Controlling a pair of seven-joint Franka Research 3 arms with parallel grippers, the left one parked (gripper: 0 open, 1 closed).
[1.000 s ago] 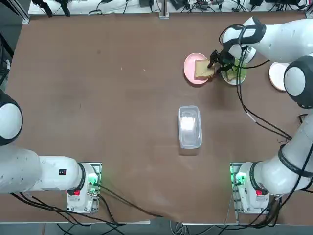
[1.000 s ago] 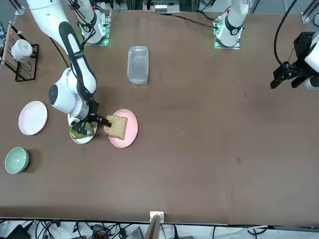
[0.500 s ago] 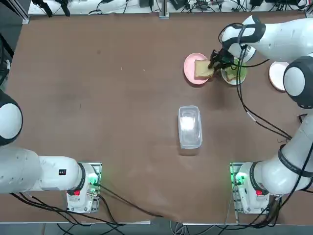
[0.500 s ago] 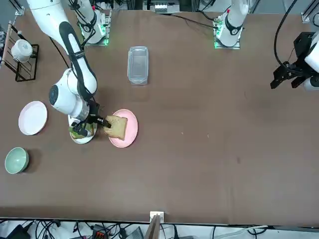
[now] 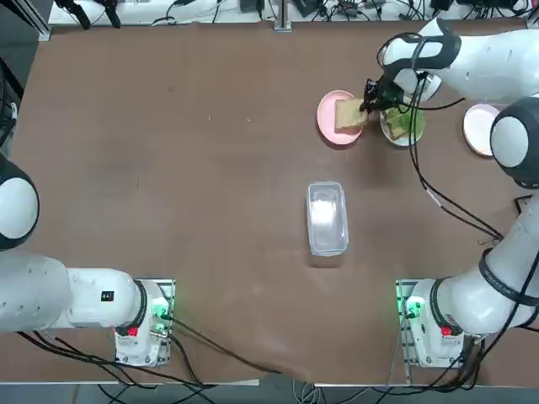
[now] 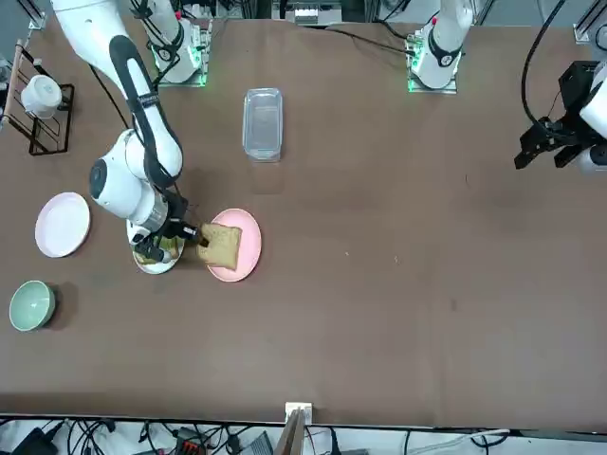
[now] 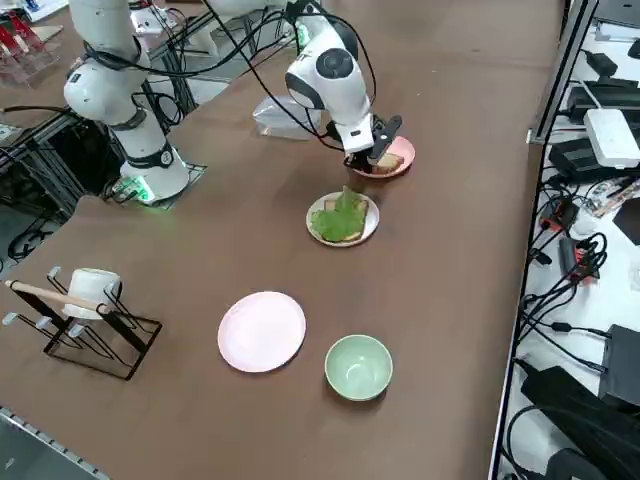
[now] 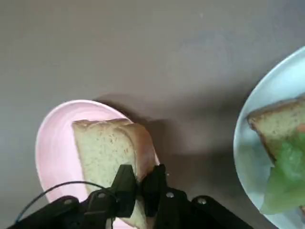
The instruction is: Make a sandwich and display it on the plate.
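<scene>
Above the pink plate (image 8: 56, 157), the end effector (image 8: 140, 187) angles down, clamped on bread (image 8: 107, 148).

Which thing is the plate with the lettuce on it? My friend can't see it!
On the brown table, look for the pink plate where the robot's right hand has hold of some bread. Right beside it is a round white plate. It's the only plate with green lettuce on it.
</scene>
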